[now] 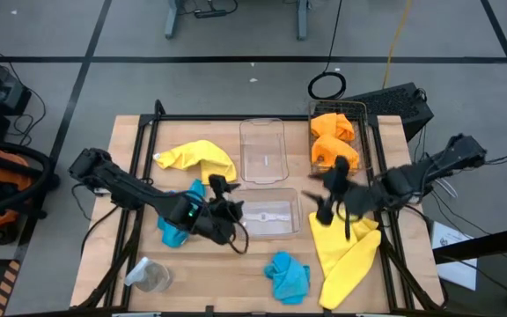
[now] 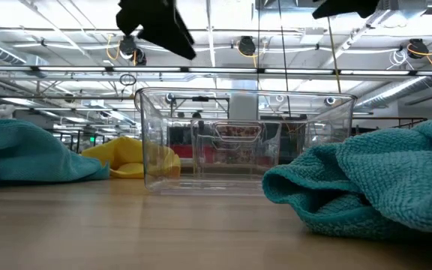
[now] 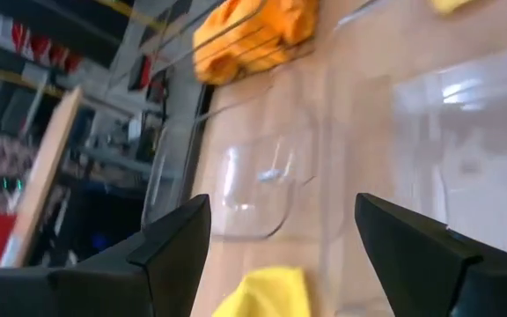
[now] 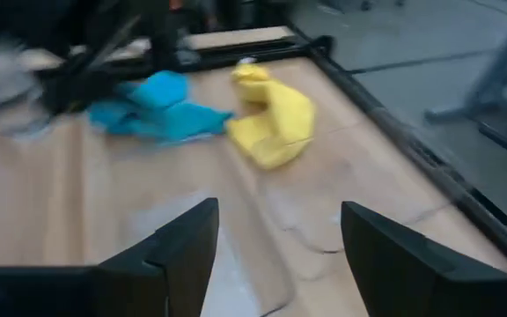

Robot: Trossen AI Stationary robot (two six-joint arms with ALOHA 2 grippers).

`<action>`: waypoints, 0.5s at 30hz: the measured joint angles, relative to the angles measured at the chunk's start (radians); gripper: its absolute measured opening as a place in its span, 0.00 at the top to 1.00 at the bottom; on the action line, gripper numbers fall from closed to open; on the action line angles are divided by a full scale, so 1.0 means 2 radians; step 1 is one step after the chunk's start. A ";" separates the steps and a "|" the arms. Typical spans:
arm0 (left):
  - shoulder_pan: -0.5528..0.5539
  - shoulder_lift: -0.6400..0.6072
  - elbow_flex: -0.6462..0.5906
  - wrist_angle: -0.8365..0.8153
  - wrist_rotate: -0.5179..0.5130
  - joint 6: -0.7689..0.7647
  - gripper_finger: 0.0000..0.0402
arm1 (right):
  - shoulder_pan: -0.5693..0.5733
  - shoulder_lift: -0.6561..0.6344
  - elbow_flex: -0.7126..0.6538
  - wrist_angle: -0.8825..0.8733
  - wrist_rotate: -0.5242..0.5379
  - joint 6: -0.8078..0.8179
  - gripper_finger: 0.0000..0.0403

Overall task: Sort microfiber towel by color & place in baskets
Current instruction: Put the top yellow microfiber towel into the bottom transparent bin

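Wire-mesh basket (image 1: 365, 132) just beyond the right gripper (image 1: 328, 195), two orange towels (image 1: 333, 139) inside. Two clear bins (image 1: 261, 150) (image 1: 271, 217) between both grippers, nothing in them. Right gripper fingers spread, holding nothing, above bin edge; yellow towel (image 1: 349, 254) just beside it. Left gripper (image 1: 227, 207) spread, nothing held, blue towel (image 1: 180, 220) under its arm. Another blue towel (image 1: 287, 275) and yellow towel (image 1: 199, 158) on table.

Both orange towels (image 1: 333, 132) lay in the dark wire-mesh basket (image 1: 363, 132). Two bright yellow towels (image 1: 199, 157) and two turquoise ones (image 1: 287, 275) sat on the pale wood-grain desk (image 1: 227, 273). The two bins (image 1: 262, 150) were clear.
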 joint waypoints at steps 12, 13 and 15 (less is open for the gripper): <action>0.155 -0.081 -0.006 -0.205 0.058 -0.174 0.36 | 0.073 0.116 -0.029 0.141 0.004 -0.064 0.47; 0.173 -0.081 -0.013 -0.205 0.079 -0.169 0.38 | 0.073 0.124 -0.029 0.149 0.005 -0.074 0.47; 0.207 -0.080 -0.028 -0.199 0.123 -0.154 0.41 | 0.073 0.136 -0.029 0.159 0.016 -0.088 0.47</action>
